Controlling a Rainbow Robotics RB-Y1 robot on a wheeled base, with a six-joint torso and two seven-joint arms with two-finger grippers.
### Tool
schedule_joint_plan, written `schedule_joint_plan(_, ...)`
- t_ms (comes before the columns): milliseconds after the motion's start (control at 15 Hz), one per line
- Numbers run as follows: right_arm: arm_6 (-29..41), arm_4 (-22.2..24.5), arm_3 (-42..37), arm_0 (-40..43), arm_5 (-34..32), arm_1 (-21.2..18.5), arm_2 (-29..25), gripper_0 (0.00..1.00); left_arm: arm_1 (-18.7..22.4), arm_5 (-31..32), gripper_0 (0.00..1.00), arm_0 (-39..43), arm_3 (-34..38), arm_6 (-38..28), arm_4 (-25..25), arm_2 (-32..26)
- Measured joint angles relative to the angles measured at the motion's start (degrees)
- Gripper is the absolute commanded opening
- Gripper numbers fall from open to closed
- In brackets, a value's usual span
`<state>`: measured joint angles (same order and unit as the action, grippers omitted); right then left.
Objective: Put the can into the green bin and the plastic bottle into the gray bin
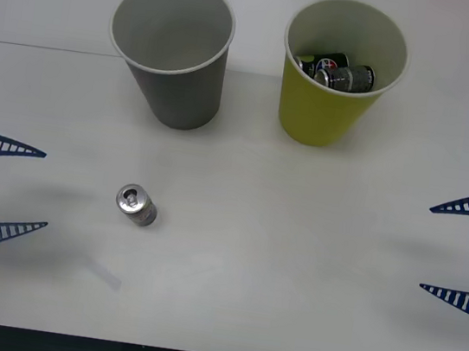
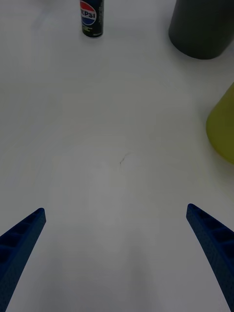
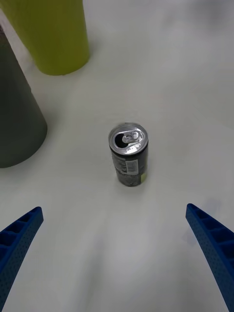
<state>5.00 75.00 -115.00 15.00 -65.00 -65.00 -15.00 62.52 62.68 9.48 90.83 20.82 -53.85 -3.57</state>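
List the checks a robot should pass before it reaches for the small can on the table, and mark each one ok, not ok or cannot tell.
1. Can standing upright, top open: ok.
2. Left gripper open, beside the can: ok.
3. Table between that gripper and the can free: ok.
4. Green bin upright, with room left above the dark cans inside: ok.
5. Right gripper open, far from the can: ok.
6. Plastic bottle located for the gray bin: not ok.
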Motion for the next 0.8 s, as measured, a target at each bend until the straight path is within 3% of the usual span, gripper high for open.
schedule_joint_plan(600, 0.00, 0.00, 0.00, 0.00, 0.00, 0.00, 0.00, 1.00, -0.28, -0.02, 1.00, -8.24, -17.70, 18.74, 18.01, 17.21)
schedule_joint_plan(800, 0.00, 0.00, 0.00, 0.00, 0.00, 0.00, 0.00, 1.00, -2.61, -0.16, 1.00, -11.12, -22.46, 23.69, 24.62, 23.14)
